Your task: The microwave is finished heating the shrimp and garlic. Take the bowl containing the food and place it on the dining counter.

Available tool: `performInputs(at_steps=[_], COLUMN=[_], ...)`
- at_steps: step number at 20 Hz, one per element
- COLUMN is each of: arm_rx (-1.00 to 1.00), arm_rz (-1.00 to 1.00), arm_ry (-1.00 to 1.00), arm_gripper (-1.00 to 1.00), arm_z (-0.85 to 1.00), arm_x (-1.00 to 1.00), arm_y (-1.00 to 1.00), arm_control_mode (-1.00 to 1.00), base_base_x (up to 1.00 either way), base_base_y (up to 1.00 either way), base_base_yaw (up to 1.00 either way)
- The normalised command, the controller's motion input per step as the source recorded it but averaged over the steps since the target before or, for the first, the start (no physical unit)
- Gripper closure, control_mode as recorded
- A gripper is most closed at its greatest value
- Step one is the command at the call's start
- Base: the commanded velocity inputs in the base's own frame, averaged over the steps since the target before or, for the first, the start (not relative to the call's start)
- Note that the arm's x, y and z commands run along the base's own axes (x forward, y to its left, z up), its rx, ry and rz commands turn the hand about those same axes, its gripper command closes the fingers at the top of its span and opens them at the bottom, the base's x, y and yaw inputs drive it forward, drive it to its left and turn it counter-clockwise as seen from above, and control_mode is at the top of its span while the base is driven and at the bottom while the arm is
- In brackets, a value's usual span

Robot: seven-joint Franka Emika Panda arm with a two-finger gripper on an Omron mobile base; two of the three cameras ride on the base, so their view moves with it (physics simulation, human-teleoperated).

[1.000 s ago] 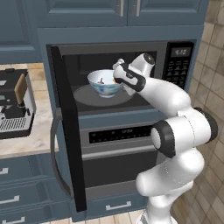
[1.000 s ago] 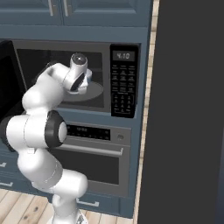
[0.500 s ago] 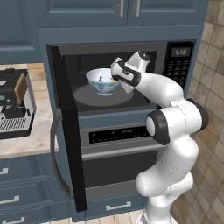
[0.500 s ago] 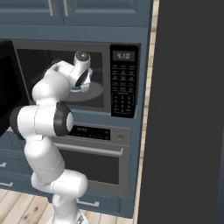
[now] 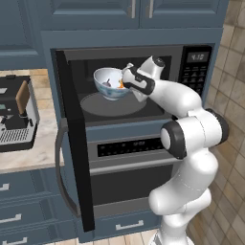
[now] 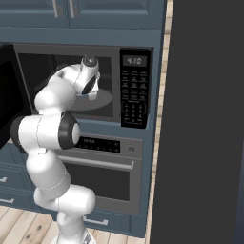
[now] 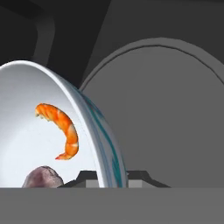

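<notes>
The microwave (image 5: 143, 52) stands open, its door (image 5: 72, 143) swung out to the left. Inside, the white bowl with the blue pattern (image 5: 110, 82) sits over the round grey turntable (image 5: 112, 105). My gripper (image 5: 126, 84) is shut on the bowl's right rim. In the hand view the bowl's rim (image 7: 101, 135) runs between my two fingertips (image 7: 87, 176), with the gripper (image 7: 111, 178) shut on it. The orange shrimp (image 7: 61, 127) and the brownish-purple garlic (image 7: 42, 176) lie in the white inside. The dining counter is out of view.
An oven with a silver bar handle (image 5: 129, 165) sits right under the microwave. A coffee machine (image 5: 16, 112) stands on the wall counter (image 5: 28, 158) at left. Cabinets (image 5: 134, 12) hang above. A tall dark panel (image 6: 205, 124) closes off the right side beside the keypad (image 6: 133, 93).
The gripper has gone from open to shut on the bowl's right rim. The bowl now looks slightly higher and further left than before.
</notes>
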Motion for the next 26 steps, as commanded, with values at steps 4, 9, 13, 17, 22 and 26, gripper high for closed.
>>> performInputs(at_steps=[4,9,13,17,22,26], arm_rx=[0.0,0.0,0.07,0.02,0.0,-0.1], arm_rz=[0.0,0.01,0.01,0.04,0.08,0.15], arm_ry=[0.0,-0.05,-0.13,-0.02,0.0,0.0], arm_gripper=[1.0,1.0,1.0,1.0,1.0,1.0], arm_z=[0.0,0.0,0.22,0.6,0.51,0.09], arm_x=[-0.29,-0.59,-1.0,-1.0,-1.0,-1.0], arm_y=[0.0,-0.07,-0.27,-0.27,-0.28,-0.37], arm_control_mode=[-1.0,-1.0,-1.0,-1.0,-1.0,-1.0], base_base_x=[0.0,0.0,0.0,0.0,0.0,0.0], base_base_y=[0.0,0.0,0.0,0.0,0.0,0.0], base_base_yaw=[0.0,0.0,0.0,0.0,0.0,0.0])
